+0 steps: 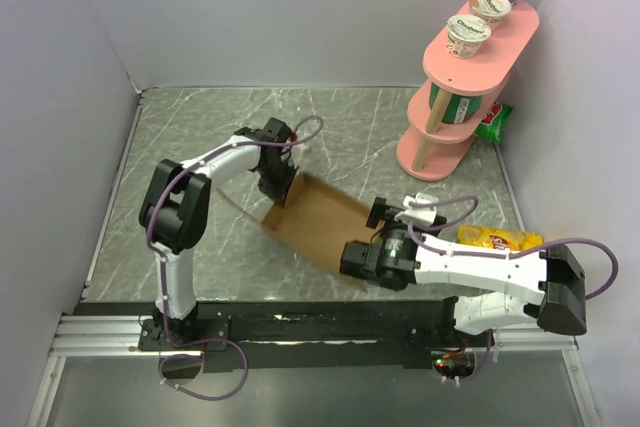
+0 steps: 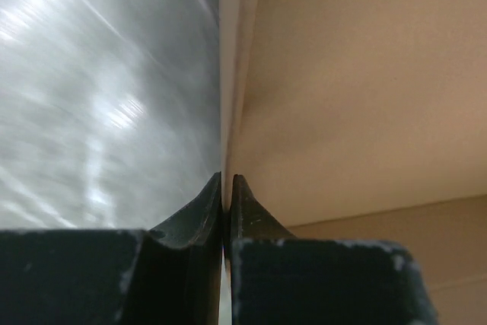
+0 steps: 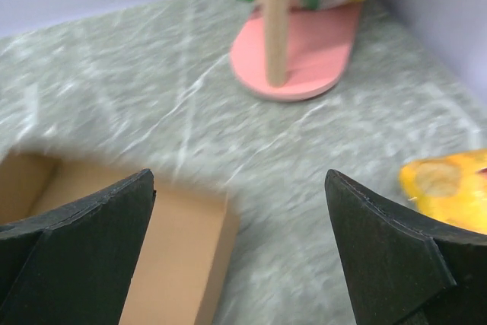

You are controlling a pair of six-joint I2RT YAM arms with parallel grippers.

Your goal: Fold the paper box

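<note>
At the left, the left arm is reaching out over the grey marbled desk (image 1: pixel 200 137) to the far left corner of the paper box (image 1: pixel 318 225). The left claw (image 2: pixel 226 188) is clamping there on a thin upright cardboard wall, its two fingers pressed together with only the sheet's pale edge between them. This grip is probably keeping that wall standing and pinning the box so it cannot slide while the other sides are worked.

The box is lying in the middle of the desk between the two arms, set at a slant, its brown floor facing up. It is only partly formed: in the right wrist view one low side is standing along its edge, and the rest is hard to read.

Further right, the right claw (image 1: pixel 360 259) is hovering over the near right end of the box with its jaws spread fully apart and nothing in them. It seems to be lining up for the next flap or wall on that side.

Beyond it, a yellow snack bag (image 1: pixel 497 239) is lying just beside the right arm. A pink tiered stand (image 1: pixel 503 47) carrying yogurt cups (image 1: pixel 468 35) is standing in the far right corner, well clear of the folding.
</note>
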